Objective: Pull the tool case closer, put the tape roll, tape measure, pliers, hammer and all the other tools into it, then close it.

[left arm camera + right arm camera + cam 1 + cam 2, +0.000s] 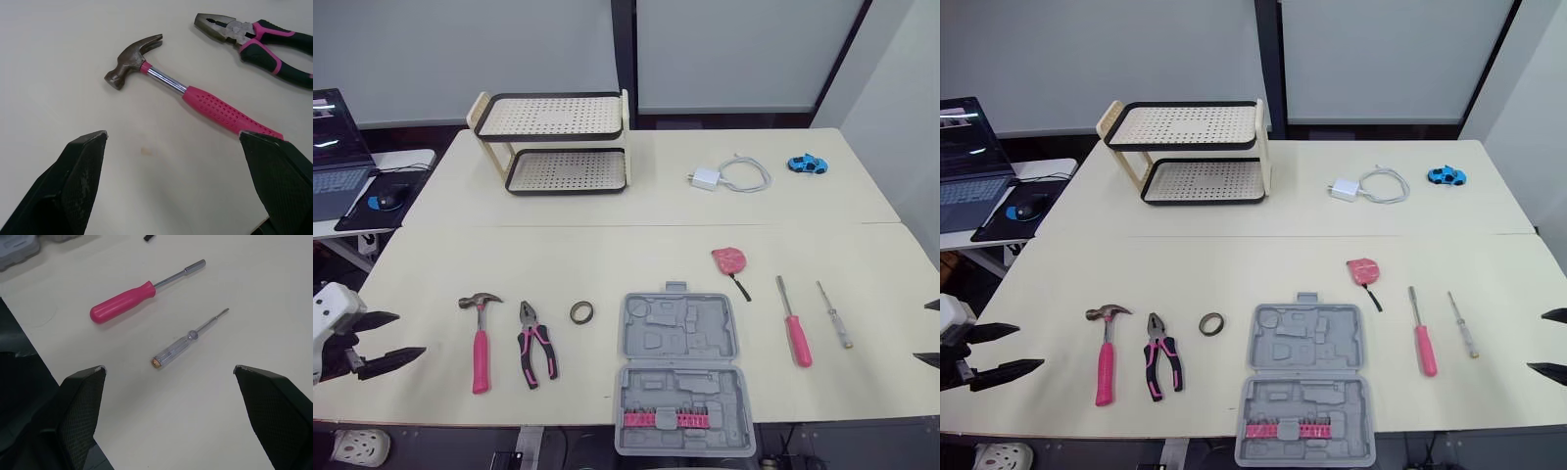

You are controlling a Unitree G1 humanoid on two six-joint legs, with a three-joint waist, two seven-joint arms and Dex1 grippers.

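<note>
An office: laptop (335, 147), mouse (389, 199), plain tables (607, 211).

The right gripper (168, 368) hovers over the cream tabletop (254, 293), its two black fingers (78, 406) spread wide. Beyond them lies a slim clear-handled tester screwdriver (183, 342). Just left of it, roughly parallel, lies a pink-handled screwdriver with a steel shaft (132, 298). Both handles point toward the table's near edge. A corner of the grey plastic tool case (14, 252) shows further left.

1 ea: tool case (677, 338), hammer (481, 357), pliers (536, 352), tape roll (572, 312), tape measure (727, 259), rack (548, 137), charger (704, 178), toy car (808, 164); prob. 2 screwdrivers (798, 338).
</note>
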